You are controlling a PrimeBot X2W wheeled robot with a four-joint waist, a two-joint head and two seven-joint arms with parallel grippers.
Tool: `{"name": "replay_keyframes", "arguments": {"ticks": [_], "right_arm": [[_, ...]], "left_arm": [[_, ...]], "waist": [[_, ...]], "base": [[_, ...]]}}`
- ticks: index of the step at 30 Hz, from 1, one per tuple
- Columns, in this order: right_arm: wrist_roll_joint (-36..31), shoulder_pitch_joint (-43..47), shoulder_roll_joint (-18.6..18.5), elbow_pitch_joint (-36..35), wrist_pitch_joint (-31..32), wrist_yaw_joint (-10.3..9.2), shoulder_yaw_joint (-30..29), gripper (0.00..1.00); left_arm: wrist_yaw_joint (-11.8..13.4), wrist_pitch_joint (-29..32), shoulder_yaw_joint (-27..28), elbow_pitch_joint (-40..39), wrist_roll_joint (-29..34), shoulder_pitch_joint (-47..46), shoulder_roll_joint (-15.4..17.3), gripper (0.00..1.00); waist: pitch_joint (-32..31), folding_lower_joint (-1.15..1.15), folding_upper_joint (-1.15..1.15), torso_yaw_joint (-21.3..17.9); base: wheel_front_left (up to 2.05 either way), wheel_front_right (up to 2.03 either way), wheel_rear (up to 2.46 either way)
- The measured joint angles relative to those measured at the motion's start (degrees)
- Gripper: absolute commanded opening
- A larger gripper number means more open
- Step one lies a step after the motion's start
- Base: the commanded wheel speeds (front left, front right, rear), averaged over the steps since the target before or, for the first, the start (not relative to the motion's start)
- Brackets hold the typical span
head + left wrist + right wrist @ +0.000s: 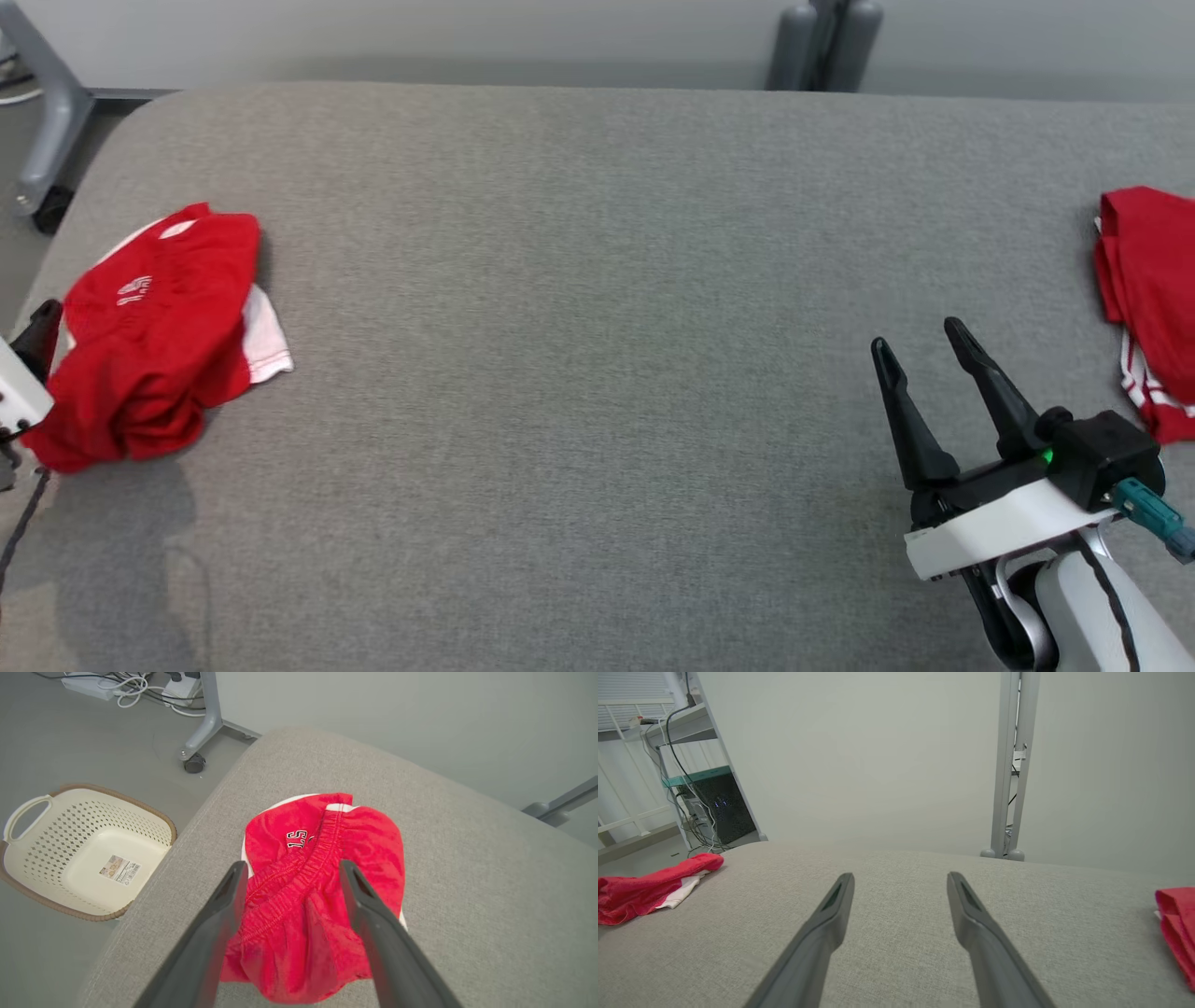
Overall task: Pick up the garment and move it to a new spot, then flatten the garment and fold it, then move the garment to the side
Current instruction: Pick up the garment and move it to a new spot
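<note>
The right gripper hangs over the grey tabletop, its fingers wide apart and holding nothing. The left gripper is over the crumpled red shorts at the tabletop's left end, fingers wide, one on each side of the stretchy waistband. Farther off, another red garment lies at the right edge, and a cream basket sits on the floor.

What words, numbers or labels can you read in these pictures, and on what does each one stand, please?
"15", as best it reads: small white print with a dark outline, tilted, on the red garment.
Sticker with a barcode, on the floor of the cream basket: too small to read.
Nothing else legible.
</note>
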Motion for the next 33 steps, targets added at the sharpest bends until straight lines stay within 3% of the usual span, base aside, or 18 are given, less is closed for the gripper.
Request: {"name": "replay_keyframes", "arguments": {"ticks": [4, 9, 14, 15, 16, 17, 18, 24, 33], "right_arm": [[0.2, -1.0, -0.2, -0.2, 0.0, 0.0, -0.2, 1.0], [0.4, -1.4, -0.6, -0.1, 0.0, 0.0, -0.4, 1.0], [0.5, -1.7, -0.7, -0.1, 0.0, 0.0, -0.9, 1.0], [0.5, -1.7, -0.7, -0.1, 0.0, 0.0, -0.9, 1.0], [0.5, -1.9, -0.6, -0.1, 0.0, 0.0, -1.0, 1.0], [0.4, -2.0, -0.6, -0.1, 0.0, 0.0, -1.0, 1.0], [0.4, -2.1, -0.6, -0.1, 0.0, 0.0, -0.9, 1.0], [0.3, -2.3, -0.1, 0.2, 0.0, 0.0, -1.0, 1.0], [0.4, -0.3, 1.9, 1.1, 0.0, 0.0, -1.0, 1.0]], "left_arm": [[-0.2, 3.5, -1.1, 5.6, -0.2, -1.4, 2.6, 1.0], [-0.3, 9.5, -2.7, 11.1, -1.6, -1.5, 3.2, 1.0], [-0.2, 14.3, -4.3, 11.3, -4.9, -1.5, 3.6, 1.0], [-0.2, 14.7, -4.7, 11.1, -5.3, -1.6, 3.8, 0.95], [-0.2, 15.3, -5.0, 10.9, -5.6, -1.6, 4.0, 0.68], [-0.2, 15.3, -5.1, 10.9, -5.9, -1.7, 4.2, 0.18], [-0.2, 14.9, -5.2, 10.8, -6.1, -1.7, 4.2, 0.0], [-0.3, 13.3, -9.1, 7.6, -6.1, -1.8, 4.3, 0.0], [-0.3, 12.5, -19.6, -5.4, -7.4, -2.4, 8.3, 0.0]], "waist": [[2.6, 0.0, 0.0, -3.4], [5.6, 0.0, 0.0, -6.3], [7.0, 0.0, 0.0, -7.5], [7.1, 0.0, 0.0, -7.4], [7.0, 0.0, 0.0, -7.3], [7.0, 0.0, 0.0, -7.3], [6.9, 0.0, 0.0, -7.2], [5.4, 0.0, 0.0, -6.7], [-0.1, 0.0, 0.0, -6.4]], "base": [[0.0, 0.0, 0.0], [0.0, 0.0, 0.0], [0.0, 0.0, 0.0], [0.0, 0.0, 0.0], [0.0, 0.0, 0.0], [0.0, 0.0, 0.0], [0.0, 0.0, 0.0], [0.0, 0.0, 0.0], [0.0, 0.0, 0.0]]}}
